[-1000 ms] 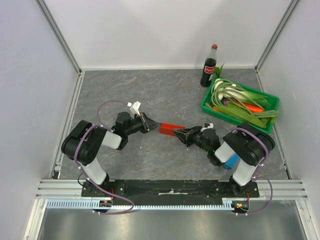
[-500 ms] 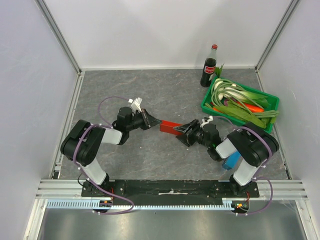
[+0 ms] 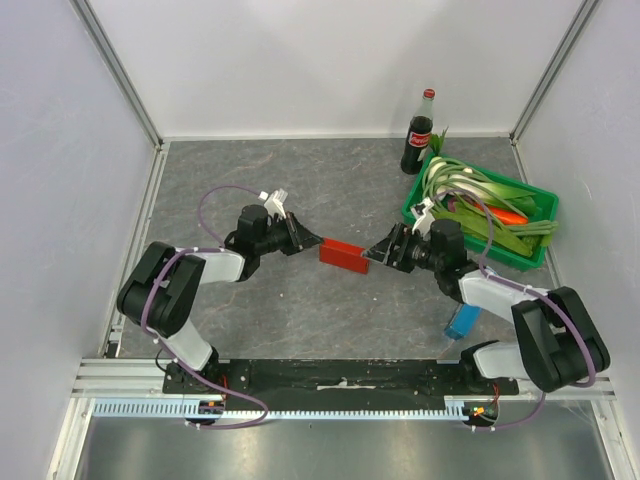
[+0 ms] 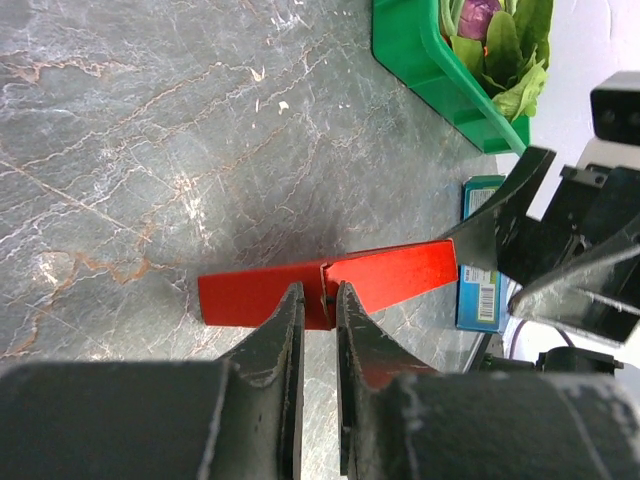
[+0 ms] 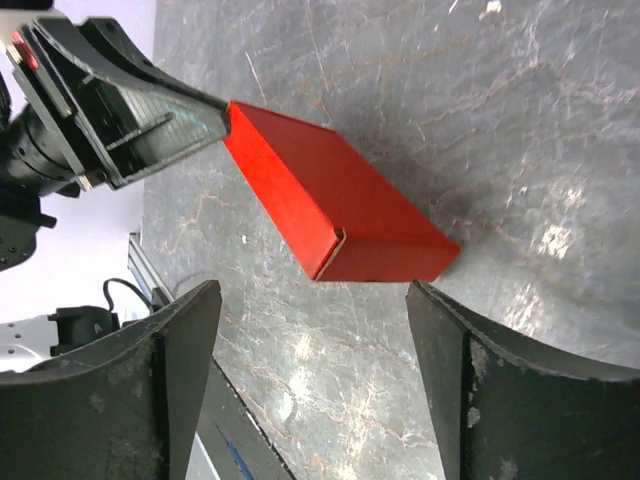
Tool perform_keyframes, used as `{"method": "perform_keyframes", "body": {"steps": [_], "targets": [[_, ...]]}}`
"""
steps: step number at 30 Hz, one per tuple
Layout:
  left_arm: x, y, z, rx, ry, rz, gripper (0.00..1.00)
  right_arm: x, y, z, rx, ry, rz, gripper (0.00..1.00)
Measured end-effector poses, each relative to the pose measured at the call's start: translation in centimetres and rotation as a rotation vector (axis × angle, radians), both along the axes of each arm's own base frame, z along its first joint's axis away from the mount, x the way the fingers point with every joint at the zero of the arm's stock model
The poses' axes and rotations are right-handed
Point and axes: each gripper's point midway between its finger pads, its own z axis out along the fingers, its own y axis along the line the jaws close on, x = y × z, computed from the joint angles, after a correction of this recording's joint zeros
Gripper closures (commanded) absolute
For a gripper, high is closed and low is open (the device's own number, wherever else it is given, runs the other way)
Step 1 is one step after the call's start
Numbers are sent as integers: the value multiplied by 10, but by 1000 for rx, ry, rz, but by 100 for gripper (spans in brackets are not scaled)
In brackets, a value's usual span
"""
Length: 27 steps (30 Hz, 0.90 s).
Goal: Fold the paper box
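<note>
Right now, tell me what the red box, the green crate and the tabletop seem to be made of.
Paper box: thin matte cardboard, judging by its crisp fold and cut edge. Green crate: probably moulded plastic, with a smooth, slightly glossy wall. Tabletop: grey veined stone look, possibly a printed laminate.

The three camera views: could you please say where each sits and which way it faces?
Top external: above and behind the arm bases, looking down on the table; both arms show, the left gripper and right gripper at either end of the paper box.
Left wrist: on the left arm, looking along its shut fingers, which pinch the paper box, toward the green crate.
Right wrist: on the right arm, looking between its open fingers at the paper box.
Shared: both wrist views show the paper box and the opposite gripper.
</note>
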Motion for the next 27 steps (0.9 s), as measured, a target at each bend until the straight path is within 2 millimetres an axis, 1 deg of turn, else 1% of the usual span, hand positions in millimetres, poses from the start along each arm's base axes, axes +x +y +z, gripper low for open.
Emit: {"method": "perform_keyframes", "body": {"steps": [2, 4, 5, 7, 12, 14, 15, 16, 18, 19, 20, 21, 23, 24, 27], "targets": [[-1, 0, 0, 4, 2, -1, 89, 8, -5, 3, 8, -6, 11, 22], [-1, 1, 0, 6, 3, -1, 89, 12, -4, 2, 16, 8, 33, 27], [-1, 1, 0, 6, 4, -2, 89, 13, -2, 1, 19, 16, 41, 27], [-1, 1, 0, 7, 4, -2, 89, 11, -1, -3, 26, 35, 57, 32], [-2, 0, 0, 9, 5, -3, 90, 12, -2, -20, 31, 81, 66, 38], [-2, 1, 0, 11, 4, -2, 90, 13, -2, -25, 33, 91, 68, 43], [-3, 0, 0, 12, 5, -6, 90, 14, -2, -27, 37, 92, 70, 50], [-3, 0, 0, 13, 5, -4, 90, 15, -2, -27, 43, 90, 74, 54], [-4, -1, 0, 15, 5, -4, 90, 18, 0, -26, 62, 81, 84, 58], [-3, 0, 0, 16, 3, 0, 90, 19, 0, -26, 70, 76, 87, 57], [-2, 0, 0, 17, 2, 2, 90, 21, 0, -26, 78, 72, 87, 55], [-2, 0, 0, 18, 1, 5, 90, 23, 1, -26, 88, 67, 91, 48], [-2, 0, 0, 19, -1, 7, 90, 23, 1, -25, 109, 62, 101, 43], [-2, 0, 0, 20, 0, 8, 90, 23, 1, -24, 114, 59, 103, 39], [-3, 2, 0, 25, -4, 9, 90, 19, 0, -22, 94, 45, 117, 35]]}}
